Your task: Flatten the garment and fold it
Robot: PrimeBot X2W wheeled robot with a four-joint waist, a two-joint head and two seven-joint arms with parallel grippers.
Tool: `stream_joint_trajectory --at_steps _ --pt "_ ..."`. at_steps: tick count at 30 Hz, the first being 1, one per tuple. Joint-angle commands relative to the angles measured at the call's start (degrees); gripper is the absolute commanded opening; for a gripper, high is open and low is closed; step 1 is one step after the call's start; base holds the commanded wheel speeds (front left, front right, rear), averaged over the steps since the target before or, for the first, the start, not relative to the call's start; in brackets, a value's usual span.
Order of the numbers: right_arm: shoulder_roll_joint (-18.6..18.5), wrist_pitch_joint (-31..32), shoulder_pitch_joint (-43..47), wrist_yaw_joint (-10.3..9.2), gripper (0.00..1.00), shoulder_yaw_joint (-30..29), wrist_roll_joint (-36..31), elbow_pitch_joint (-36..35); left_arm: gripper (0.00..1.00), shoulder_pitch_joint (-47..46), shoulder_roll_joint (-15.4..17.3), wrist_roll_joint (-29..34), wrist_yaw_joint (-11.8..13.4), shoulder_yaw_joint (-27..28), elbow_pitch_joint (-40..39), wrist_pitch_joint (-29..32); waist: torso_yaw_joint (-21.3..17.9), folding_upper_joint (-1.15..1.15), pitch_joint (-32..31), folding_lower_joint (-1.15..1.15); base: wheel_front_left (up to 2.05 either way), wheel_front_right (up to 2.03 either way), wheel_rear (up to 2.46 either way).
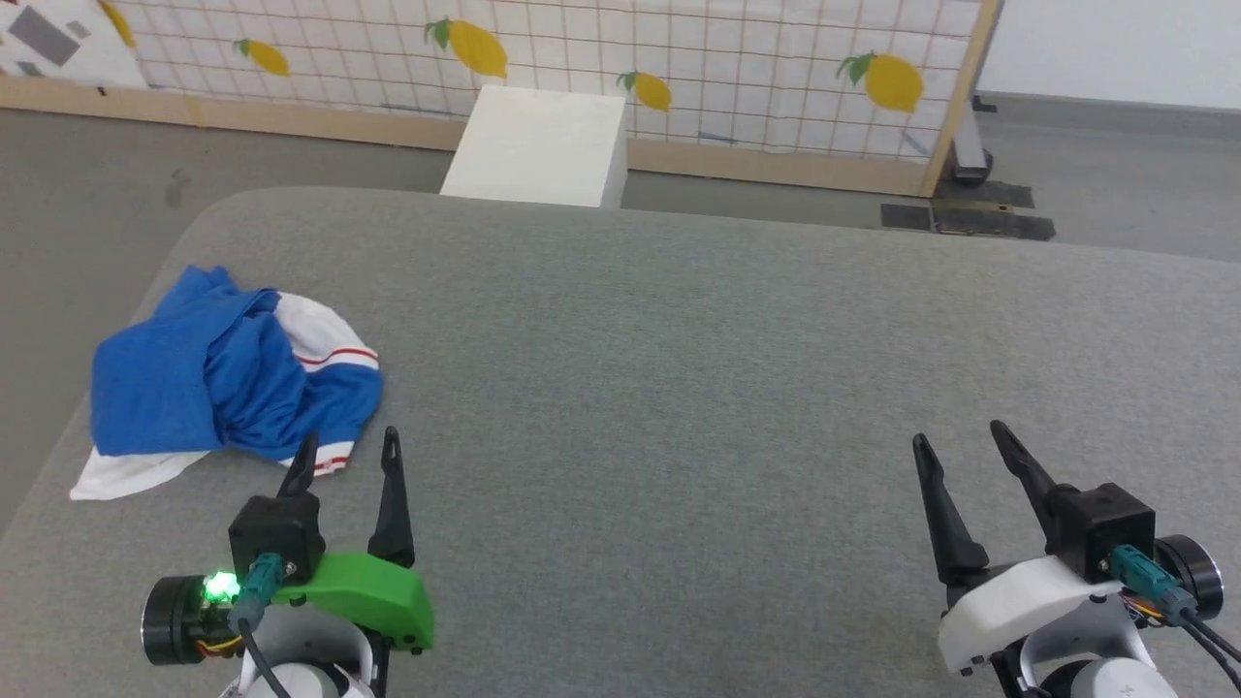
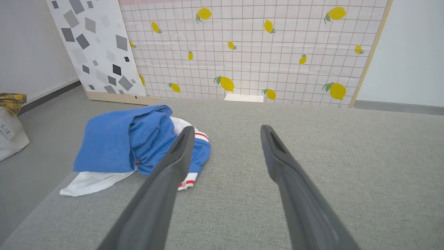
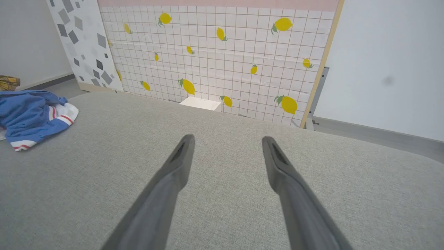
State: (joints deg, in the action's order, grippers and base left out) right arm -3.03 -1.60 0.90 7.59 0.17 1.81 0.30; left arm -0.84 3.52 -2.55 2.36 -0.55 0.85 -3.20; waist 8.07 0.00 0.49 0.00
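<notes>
The garment (image 1: 223,378) lies crumpled in a heap at the middle left of the head view, near the grey padded surface's (image 1: 679,388) left edge. Just below and right of it the left gripper (image 1: 350,436) is spread wide and empty. At the lower right, well apart from the garment, the right gripper (image 1: 958,434) is likewise released.

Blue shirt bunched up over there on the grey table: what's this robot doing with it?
A two-armed robot is set to flatten and fold the bright blue soft-fabric T-shirt with white, red-striped sleeves. It lies crumpled near the left edge of the grey fabric-covered table. The left gripper is open close to its near hem; the right gripper is open over bare table, far off. Neither holds anything.
</notes>
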Motion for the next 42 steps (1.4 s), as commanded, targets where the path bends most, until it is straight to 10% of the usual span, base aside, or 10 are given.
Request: stream_joint_trajectory --at_steps 1,42 --pt "0.0 -0.6 -0.8 -0.03 1.0 0.2 0.6 -0.1 1.0 0.9 0.4 -0.7 0.5 0.2 -0.4 -0.7 1.2 0.0 0.0 0.0 0.0 0.0 0.0" --pt "0.1 -2.8 -1.9 -0.06 1.0 3.9 3.0 -0.6 1.0 4.5 1.2 -4.5 6.2 -0.2 -3.8 -4.0 12.1 0.0 1.2 0.0 0.0 0.0 0.0"
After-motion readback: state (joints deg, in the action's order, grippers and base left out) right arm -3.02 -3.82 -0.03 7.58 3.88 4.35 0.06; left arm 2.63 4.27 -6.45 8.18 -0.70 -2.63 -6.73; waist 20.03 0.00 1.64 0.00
